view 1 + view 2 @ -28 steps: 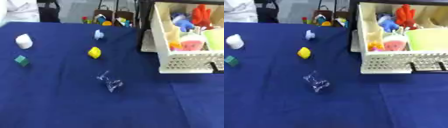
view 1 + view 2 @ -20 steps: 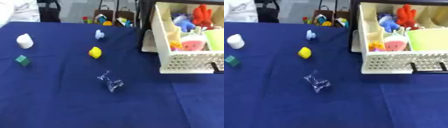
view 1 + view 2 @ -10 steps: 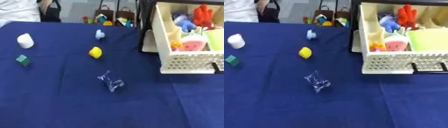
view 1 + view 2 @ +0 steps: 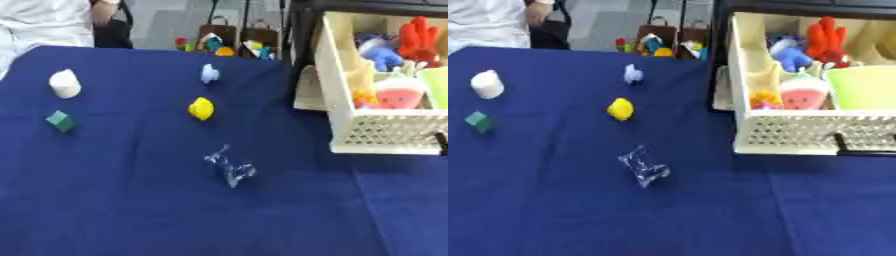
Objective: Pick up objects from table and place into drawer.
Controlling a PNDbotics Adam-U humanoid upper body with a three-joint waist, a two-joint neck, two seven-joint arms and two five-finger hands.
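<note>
Fingers of both hands are out of my view, so I cannot tell their state; I target the clear crinkled object (image 4: 644,166) mid-desk (image 4: 553,210), not yet approaching it, to lift it toward the open drawer (image 4: 798,135) at right.

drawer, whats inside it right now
The drawer holds a watermelon-slice toy, a blue plush, a red toy, a light green container and something orange-yellow. Its lattice front hides their lower parts.
</note>
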